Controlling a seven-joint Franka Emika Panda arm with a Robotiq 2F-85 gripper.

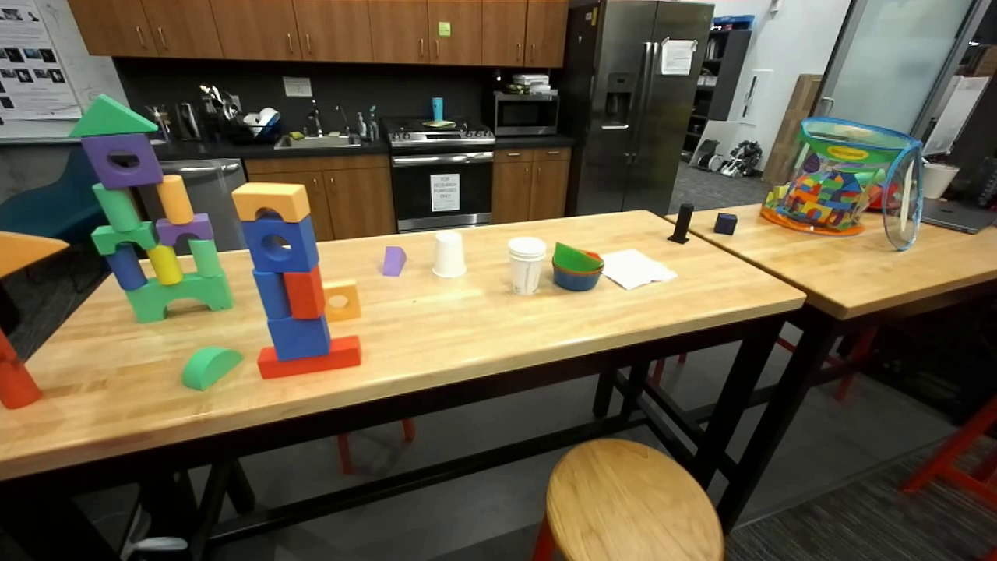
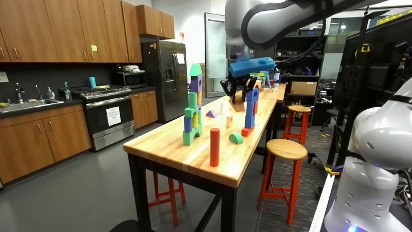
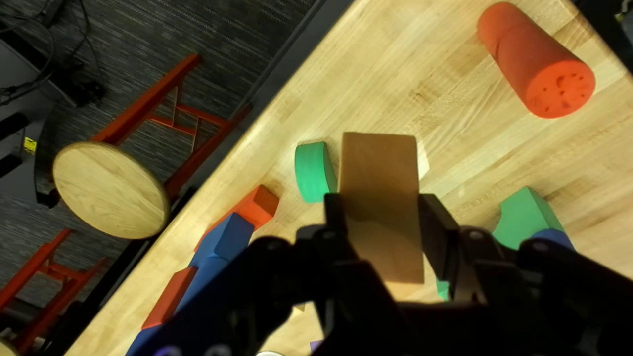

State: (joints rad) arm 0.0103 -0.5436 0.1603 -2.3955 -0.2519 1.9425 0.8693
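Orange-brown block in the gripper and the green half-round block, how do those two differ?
The orange-brown block is clamped in the gripper, while the green half-round block rests on the table. In color, the former is orange-brown and the latter green. The orange-brown block shows straight edges in the wrist view; the green half-round block has a curved side. Both look like plain blocks of a single color.

Brown block (image 2: 238,106) part-hidden (by gripper (image 2: 238,98)), poster (image 1: 37,62) cropped, fridge notice (image 1: 678,58) illegible.

Bright, even light, soft shadows, fingers (image 3: 439,235) slightly blurred
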